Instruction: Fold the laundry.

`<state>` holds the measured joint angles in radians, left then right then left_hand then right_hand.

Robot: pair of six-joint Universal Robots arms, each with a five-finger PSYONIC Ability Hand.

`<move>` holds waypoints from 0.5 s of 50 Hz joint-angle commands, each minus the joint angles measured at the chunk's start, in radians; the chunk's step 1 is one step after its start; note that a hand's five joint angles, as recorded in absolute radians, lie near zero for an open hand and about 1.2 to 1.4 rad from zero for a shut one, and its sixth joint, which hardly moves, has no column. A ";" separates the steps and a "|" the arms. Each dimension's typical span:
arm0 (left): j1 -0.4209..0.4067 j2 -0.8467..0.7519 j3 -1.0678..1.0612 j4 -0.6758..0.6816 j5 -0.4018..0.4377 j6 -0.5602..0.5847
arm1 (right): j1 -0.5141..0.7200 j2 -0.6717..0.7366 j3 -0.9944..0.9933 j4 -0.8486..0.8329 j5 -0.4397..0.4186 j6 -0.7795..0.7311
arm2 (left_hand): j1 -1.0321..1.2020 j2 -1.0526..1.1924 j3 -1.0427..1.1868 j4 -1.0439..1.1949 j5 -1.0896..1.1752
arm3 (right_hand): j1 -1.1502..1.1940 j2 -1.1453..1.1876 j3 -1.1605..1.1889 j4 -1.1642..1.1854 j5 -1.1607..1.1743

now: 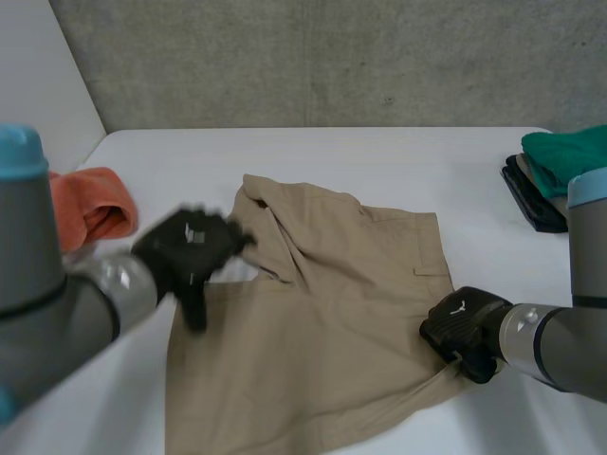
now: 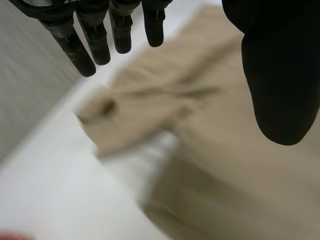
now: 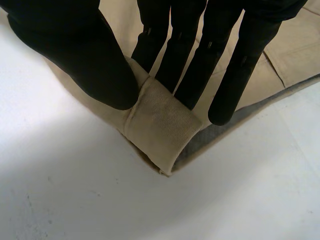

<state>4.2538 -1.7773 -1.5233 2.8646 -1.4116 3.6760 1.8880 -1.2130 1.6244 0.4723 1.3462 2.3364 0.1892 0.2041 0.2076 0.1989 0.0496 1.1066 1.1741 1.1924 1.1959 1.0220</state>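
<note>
Head view: a khaki garment (image 1: 322,313) lies spread on the white table (image 1: 379,161), near the middle. Its near half is fairly flat. Its far left part is rumpled, with a fold turned over towards the centre.

The left hand (image 1: 190,248) is over the garment's left edge, about halfway along it. The right hand (image 1: 462,325) is at the garment's near right corner, with its arm coming in from the right.

An orange cloth (image 1: 95,204) sits crumpled at the left side of the table, apart from the garment. At the far right edge a green cloth (image 1: 569,156) rests on top of a flat black item (image 1: 531,199). A grey concrete wall (image 1: 332,57) stands behind the table.

Left wrist view: the left hand (image 2: 280,70) is released. Its fingers (image 2: 95,45) are straight and spread away from the thumb, with nothing between them. It hangs above the rumpled part of the khaki garment (image 2: 215,150) and is not touching it. Bare table (image 2: 50,190) shows beside the cloth.

Right wrist view: the right hand (image 3: 75,50) is grasping the corner of the khaki garment (image 3: 160,125). A raised fold of the hem is pinched between the thumb and the straight fingers (image 3: 235,75). The corner tip lies on the table (image 3: 75,190) just past the fingertips. A grey inner face of the cloth shows along the lifted edge.
</note>
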 commanded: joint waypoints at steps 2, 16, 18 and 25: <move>0.081 -0.307 0.343 0.184 0.239 0.039 | 0.014 -0.002 0.064 -0.090 -0.001 0.023 | 0.268 0.253 0.249 0.258 0.233 | 0.290 0.222 0.204 0.200 0.200; 0.109 -0.870 1.037 -0.168 0.307 0.210 | 0.008 -0.002 0.111 -0.175 0.002 0.040 | 0.594 0.579 0.575 0.584 0.559 | 0.290 0.222 0.204 0.200 0.200; 0.110 -0.915 1.090 -0.195 0.309 0.216 | 0.008 -0.002 0.114 -0.181 0.004 0.044 | 0.588 0.573 0.570 0.578 0.553 | 0.290 0.222 0.204 0.200 0.200; 0.109 -0.961 1.132 -0.189 0.359 0.225 | 0.008 0.003 0.120 -0.190 0.008 0.044 | 0.324 0.309 0.305 0.314 0.289 | 0.290 0.222 0.204 0.200 0.200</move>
<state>4.3642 -2.7160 -0.4092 2.6678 -1.0898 3.8980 1.8959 -1.2135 1.7405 0.2877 1.3501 2.3810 0.5400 0.5447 0.5449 0.5424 0.3675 1.1144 1.1740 1.1924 1.1959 1.0220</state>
